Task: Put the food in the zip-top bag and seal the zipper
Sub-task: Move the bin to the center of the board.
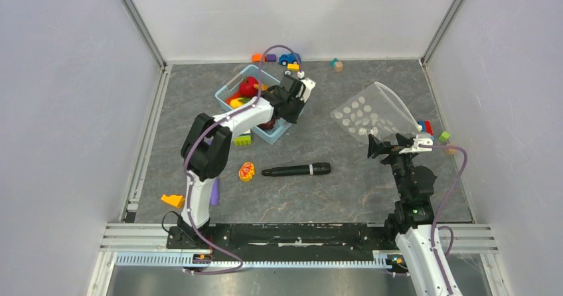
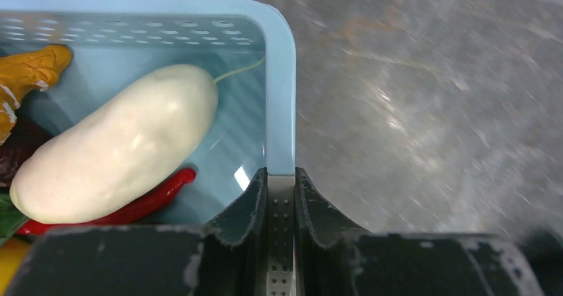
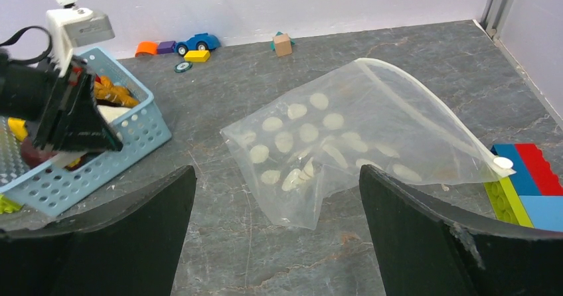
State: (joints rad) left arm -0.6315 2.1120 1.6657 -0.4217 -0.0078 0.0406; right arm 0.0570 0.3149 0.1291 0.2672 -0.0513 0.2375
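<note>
The food lies in the light-blue basket (image 1: pixel 229 87): a white oblong (image 2: pixel 113 153), a red chili (image 2: pixel 153 200), an orange ginger root and a maroon piece (image 2: pixel 16 153). A red apple (image 1: pixel 249 87) tops the pile. My left gripper (image 2: pixel 281 176) is shut on the basket's right wall (image 2: pixel 282 97), one finger inside and one outside. The dotted zip-top bag (image 3: pixel 338 143) lies crumpled at the right with its mouth gaping, the zipper (image 3: pixel 425 103) arching along it. My right gripper (image 3: pixel 277 176) stands wide open just short of the bag's near corner, with nothing held.
A black marker (image 1: pixel 295 170) and an orange toy (image 1: pixel 246 170) lie mid-table. A yellow wedge (image 1: pixel 172 200) and purple stick (image 1: pixel 214 191) sit by the left arm's base. Building blocks (image 3: pixel 524 176) touch the bag's right end. A toy car (image 1: pixel 289 59) and cube (image 1: pixel 337 64) line the back wall.
</note>
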